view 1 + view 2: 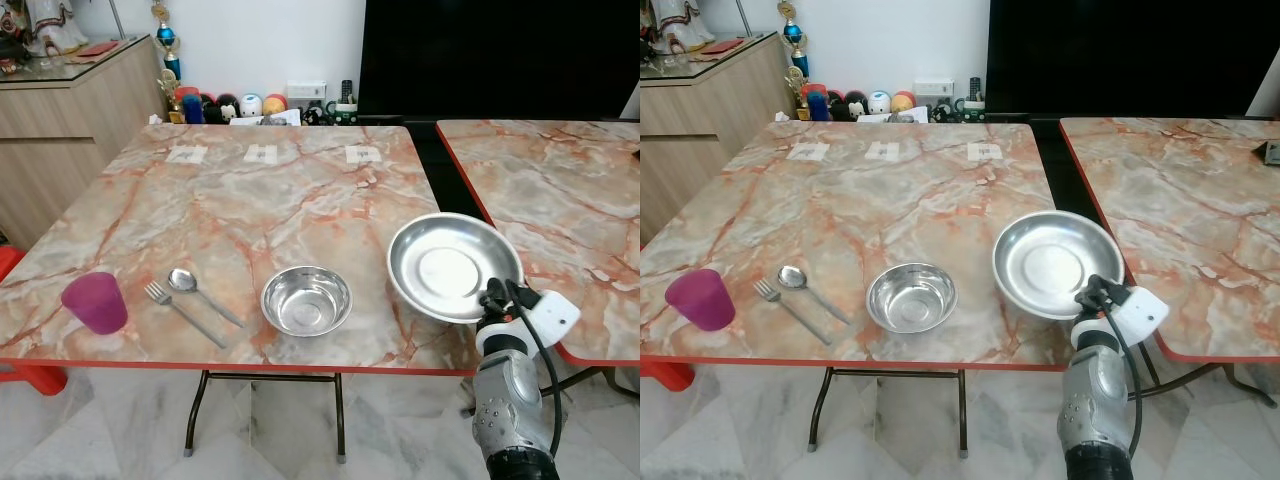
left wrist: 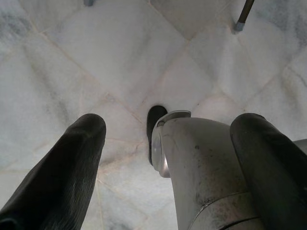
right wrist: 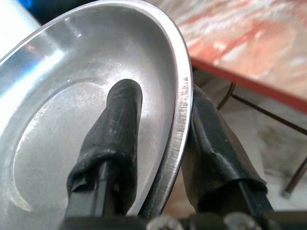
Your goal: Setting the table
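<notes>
We are holding the plate (image 1: 452, 266) in our right hand (image 3: 160, 158), one finger (image 3: 117, 124) lying inside the dish and the other under it, pinching the rim; the plate is hanging tilted over the worktop's (image 1: 260, 215) front right corner, not yet set down. The left hand (image 2: 163, 158) is hanging idle over the floor (image 2: 120, 62), its fingers spread. Along the front edge the setting is looking partly done: the cup (image 1: 95, 302) is standing near the front left corner, the fork (image 1: 183, 312) and spoon (image 1: 203, 295) are lying just beside each other next to it, and the bowl (image 1: 306, 299) is sitting near the middle of that edge. We are judging that the plate is what is left to place. Bare marble is lying open between the bowl and the right edge, and across the whole middle. The right edge is bordering a dark gap before a second worktop (image 1: 560, 190), so we are reckoning the plate should go down well in from that corner.
</notes>
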